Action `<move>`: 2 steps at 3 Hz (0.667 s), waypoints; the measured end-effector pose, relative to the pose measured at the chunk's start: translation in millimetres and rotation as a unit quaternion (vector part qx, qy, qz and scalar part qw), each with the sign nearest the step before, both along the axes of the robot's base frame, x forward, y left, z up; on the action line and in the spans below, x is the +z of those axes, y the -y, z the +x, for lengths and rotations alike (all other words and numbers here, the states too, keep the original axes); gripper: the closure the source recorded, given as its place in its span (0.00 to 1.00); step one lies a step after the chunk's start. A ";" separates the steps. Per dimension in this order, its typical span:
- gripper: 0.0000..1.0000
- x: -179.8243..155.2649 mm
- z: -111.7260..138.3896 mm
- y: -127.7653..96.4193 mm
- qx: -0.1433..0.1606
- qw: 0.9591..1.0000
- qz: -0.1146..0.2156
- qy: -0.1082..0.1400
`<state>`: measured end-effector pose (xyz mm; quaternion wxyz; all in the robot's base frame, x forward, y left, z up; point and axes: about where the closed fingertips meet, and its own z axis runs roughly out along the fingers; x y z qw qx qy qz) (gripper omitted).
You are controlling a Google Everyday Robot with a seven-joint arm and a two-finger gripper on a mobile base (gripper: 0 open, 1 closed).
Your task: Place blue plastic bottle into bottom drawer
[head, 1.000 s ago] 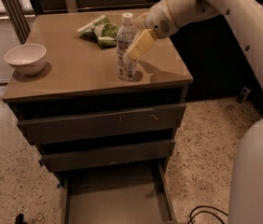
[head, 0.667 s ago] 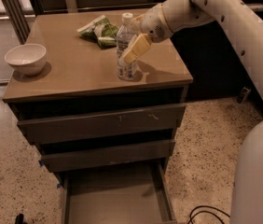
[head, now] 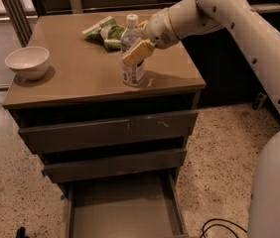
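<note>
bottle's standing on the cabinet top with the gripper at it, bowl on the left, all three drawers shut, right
No: the bottom drawer is pulled open; only the two drawers above are shut, as the camera view shows. The bottle does stand on the cabinet top with the gripper at it, bowl on the left.

My white arm (head: 239, 29) comes in from the upper right of my view, with the forearm sloping down. The wrist (head: 167, 26) angles the pincer (head: 131, 56) downward, near top centre.
</note>
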<state>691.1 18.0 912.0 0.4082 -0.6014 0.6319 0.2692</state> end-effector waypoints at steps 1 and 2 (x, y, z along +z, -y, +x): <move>0.66 0.0 0.0 -0.1 0.000 1.000 0.000 0.000; 0.89 0.0 0.0 -0.1 0.000 1.000 0.000 0.000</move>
